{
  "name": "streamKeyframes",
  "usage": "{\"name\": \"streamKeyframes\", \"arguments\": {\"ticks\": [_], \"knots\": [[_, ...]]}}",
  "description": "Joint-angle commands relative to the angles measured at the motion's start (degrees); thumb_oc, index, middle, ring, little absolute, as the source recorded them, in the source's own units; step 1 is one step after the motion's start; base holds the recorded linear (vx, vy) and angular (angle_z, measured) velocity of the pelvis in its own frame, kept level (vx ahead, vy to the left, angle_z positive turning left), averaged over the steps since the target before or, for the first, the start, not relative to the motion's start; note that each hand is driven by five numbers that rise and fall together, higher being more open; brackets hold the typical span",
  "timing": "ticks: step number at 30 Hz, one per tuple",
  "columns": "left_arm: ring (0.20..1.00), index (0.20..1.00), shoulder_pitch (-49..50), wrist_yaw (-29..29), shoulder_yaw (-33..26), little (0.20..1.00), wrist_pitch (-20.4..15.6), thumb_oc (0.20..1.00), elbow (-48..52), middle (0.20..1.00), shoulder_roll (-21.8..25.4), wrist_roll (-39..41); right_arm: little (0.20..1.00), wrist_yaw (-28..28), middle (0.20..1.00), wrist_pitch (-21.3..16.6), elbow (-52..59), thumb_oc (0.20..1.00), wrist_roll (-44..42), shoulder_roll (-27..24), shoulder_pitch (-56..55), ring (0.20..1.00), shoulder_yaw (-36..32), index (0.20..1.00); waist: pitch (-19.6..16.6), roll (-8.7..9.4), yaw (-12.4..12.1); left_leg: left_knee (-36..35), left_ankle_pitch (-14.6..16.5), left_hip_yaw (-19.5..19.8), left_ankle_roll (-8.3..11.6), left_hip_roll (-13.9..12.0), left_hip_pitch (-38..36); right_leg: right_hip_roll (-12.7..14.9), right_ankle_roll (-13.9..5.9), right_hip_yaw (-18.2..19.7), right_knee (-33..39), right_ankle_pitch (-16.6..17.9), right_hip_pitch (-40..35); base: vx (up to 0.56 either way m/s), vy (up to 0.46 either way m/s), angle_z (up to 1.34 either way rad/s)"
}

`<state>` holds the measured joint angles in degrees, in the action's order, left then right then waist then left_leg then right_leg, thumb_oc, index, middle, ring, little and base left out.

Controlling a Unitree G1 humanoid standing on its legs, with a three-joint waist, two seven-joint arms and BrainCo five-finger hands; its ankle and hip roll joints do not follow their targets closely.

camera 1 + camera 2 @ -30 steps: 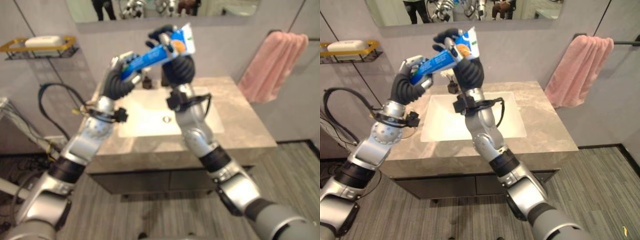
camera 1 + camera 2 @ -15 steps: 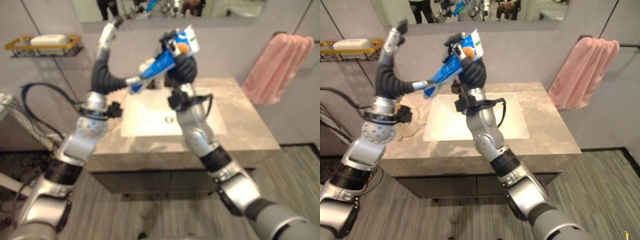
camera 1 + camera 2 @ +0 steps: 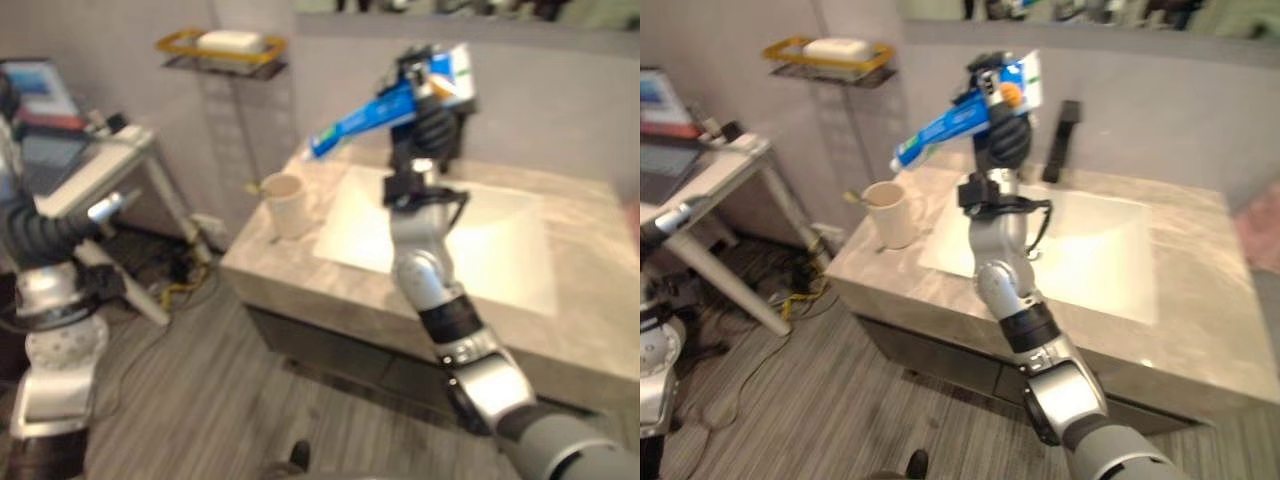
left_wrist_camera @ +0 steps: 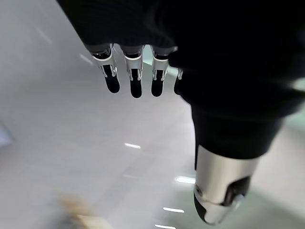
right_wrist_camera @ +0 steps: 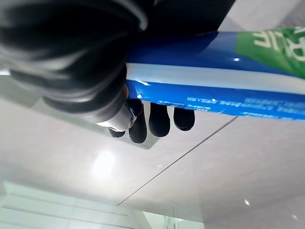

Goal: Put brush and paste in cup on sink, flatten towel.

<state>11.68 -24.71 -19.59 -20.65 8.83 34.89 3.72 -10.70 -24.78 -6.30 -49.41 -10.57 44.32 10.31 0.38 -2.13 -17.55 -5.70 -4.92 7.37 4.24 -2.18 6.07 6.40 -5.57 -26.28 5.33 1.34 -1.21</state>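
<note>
Toothpaste, a soft blue plastic tube point(image 3: 965, 115), sits light and squashable, clamped near its flat end by right hand point(image 3: 1002, 125) fingers; left hand point(image 4: 157, 62) fingers point up straight, apart.

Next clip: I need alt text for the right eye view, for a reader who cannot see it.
The robot's right hand holds a blue toothpaste tube raised above a marble sink counter, its cap end pointing toward a beige cup at the counter's left end. A black faucet stands behind the white basin.
</note>
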Motion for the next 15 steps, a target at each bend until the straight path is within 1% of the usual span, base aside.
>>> {"name": "streamKeyframes", "arguments": {"ticks": [1, 2, 3, 4, 5, 6, 8, 9, 10, 11, 12, 14, 15], "knots": [[1.000, 1.000, 0.49, 2.88, -1.45, 1.000, 1.11, 1.000, -3.99, 1.000, 2.34, 7.40, 0.200, -0.45, 0.200, -1.47, 6.00, 0.200, 5.64, -2.42, 3.31, 0.200, -1.45, 0.200, -0.12, 3.35, -1.78, 0.70, 2.55, 2.92, -1.27, 1.53, 0.73, 2.43, 0.57, 0.19, -0.33, -1.21, -2.46, 0.07, 0.035, 0.68], [1.000, 1.000, 2.34, 3.02, -1.33, 1.000, 2.43, 1.000, -8.27, 1.000, 1.21, 8.17, 0.200, -0.27, 0.200, -1.15, 5.89, 0.200, 5.73, -2.71, 3.36, 0.200, -1.61, 0.200, 0.08, 3.53, -2.49, 0.70, 2.73, 3.05, -1.27, 1.67, 0.79, 2.44, 0.42, -0.09, -0.33, -1.39, -2.55, 0.06, 0.053, 0.35], [1.000, 1.000, 3.75, 2.76, -1.29, 1.000, 3.91, 1.000, -16.03, 1.000, 0.49, 7.38, 0.200, 0.06, 0.200, -0.84, 5.07, 0.200, 5.35, -3.11, 3.63, 0.200, -1.85, 0.200, 0.28, 3.78, -3.53, 0.70, 2.69, 3.28, -1.41, 1.88, 1.28, 2.62, 0.29, -0.43, -0.33, -1.55, -2.42, 0.07, 0.047, 0.22], [1.000, 1.000, 3.70, 2.76, -1.25, 1.000, 3.87, 1.000, -16.08, 1.000, 0.51, 7.39, 0.200, 0.07, 0.200, -0.85, 5.06, 0.200, 5.35, -3.13, 3.63, 0.200, -1.86, 0.200, 0.27, 3.79, -3.55, 0.70, 2.69, 3.28, -1.41, 1.88, 1.29, 2.62, 0.29, -0.43, -0.33, -1.55, -2.40, 0.13, 0.029, 0.12], [1.000, 1.000, 3.53, 2.51, -0.27, 1.000, 5.37, 1.000, -24.17, 1.000, -0.94, 7.98, 0.200, 0.11, 0.200, -0.64, 4.58, 0.200, 4.75, -3.04, 3.84, 0.200, -1.59, 0.200, 0.25, 4.30, -4.28, 0.70, 3.42, 3.55, -1.28, 1.93, 1.31, 2.59, -0.06, -0.15, -0.33, -2.33, -2.71, 0.12, 0.005, 0.12], [1.000, 1.000, 2.65, 2.12, 0.78, 1.000, 6.10, 1.000, -28.10, 1.000, -1.20, 8.16, 0.200, -0.01, 0.200, -0.57, 4.14, 0.200, 4.68, -3.08, 3.92, 0.200, -1.09, 0.200, 0.31, 4.58, -4.42, 0.70, 3.50, 3.57, -1.31, 2.00, 1.38, 2.61, -0.07, -0.19, -0.33, -2.39, -2.77, 0.13, 0.015, 0.16], [1.000, 1.000, 0.20, 2.98, 4.33, 1.000, 7.45, 1.000, -38.30, 1.000, -1.88, 9.24, 0.200, -0.05, 0.200, -0.46, 3.94, 0.200, 4.98, -3.68, 4.32, 0.200, -0.51, 0.200, 0.71, 4.84, -4.34, 0.70, 3.34, 3.67, -1.42, 2.20, 1.90, 2.71, -0.23, -0.27, -0.33, -2.26, -2.35, 0.02, 0.035, 0.18], [1.000, 1.000, -0.23, 3.00, 4.63, 1.000, 7.20, 1.000, -38.81, 1.000, -1.79, 9.38, 0.200, -0.06, 0.200, -0.47, 3.95, 0.200, 5.00, -3.83, 4.34, 0.200, -0.56, 0.200, 0.74, 4.76, -4.37, 0.70, 3.10, 3.76, -1.51, 2.28, 2.08, 2.77, -0.21, -0.41, -0.33, -2.09, -2.24, 0.03, 0.057, 0.14], [1.000, 1.000, -1.27, 5.08, 8.50, 1.000, 8.73, 1.000, -47.36, 1.000, -2.89, 9.91, 0.200, 0.06, 0.200, -0.45, 3.91, 0.200, 4.49, -3.61, 4.31, 0.200, 0.30, 0.200, 1.00, 4.70, -4.39, 0.70, 3.25, 3.79, -1.62, 2.36, 2.28, 2.84, -0.29, -0.51, -0.33, -2.19, -2.11, 0.03, 0.041, 0.09], [1.000, 1.000, -1.54, 5.09, 8.71, 1.000, 8.52, 1.000, -47.73, 1.000, -2.87, 9.97, 0.200, 0.06, 0.200, -0.46, 3.91, 0.200, 4.49, -3.70, 4.31, 0.200, 0.28, 0.200, 1.03, 4.65, -4.49, 0.70, 3.27, 3.78, -1.62, 2.35, 2.27, 2.83, -0.29, -0.50, -0.33, -2.19, -2.12, 0.06, 0.071, 0.04], [1.000, 1.000, -2.69, 6.62, 11.09, 1.000, 9.61, 1.000, -55.73, 1.000, -4.13, 11.12, 0.200, 0.23, 0.200, -0.40, 3.63, 0.200, 4.29, -3.65, 4.99, 0.200, 1.30, 0.200, 1.26, 4.64, -4.06, 0.70, 3.22, 3.81, -1.81, 2.46, 2.37, 2.98, -0.46, -0.33, -0.33, -1.97, -1.91, 0.04, 0.060, -0.03], [1.000, 1.000, -3.21, 6.77, 12.07, 1.000, 9.70, 1.000, -58.00, 1.000, -4.98, 11.80, 0.200, 0.16, 0.200, -0.55, 3.62, 0.200, 4.35, -3.73, 5.35, 0.200, 1.68, 0.200, 1.39, 4.61, -3.92, 0.70, 3.23, 3.69, -1.92, 2.49, 2.42, 3.04, -0.50, -0.19, -0.33, -1.84, -1.75, 0.03, 0.067, -0.06], [1.000, 1.000, -3.98, 7.96, 14.00, 1.000, 10.59, 1.000, -63.53, 1.000, -6.72, 12.47, 0.200, -0.03, 0.200, -0.88, 3.51, 0.200, 4.69, -3.78, 6.03, 0.200, 2.35, 0.200, 1.72, 4.61, -3.29, 0.70, 3.12, 3.36, -2.29, 2.57, 2.73, 3.16, -0.60, 0.11, -0.33, -1.40, -1.26, 0.00, 0.051, -0.05]]}}
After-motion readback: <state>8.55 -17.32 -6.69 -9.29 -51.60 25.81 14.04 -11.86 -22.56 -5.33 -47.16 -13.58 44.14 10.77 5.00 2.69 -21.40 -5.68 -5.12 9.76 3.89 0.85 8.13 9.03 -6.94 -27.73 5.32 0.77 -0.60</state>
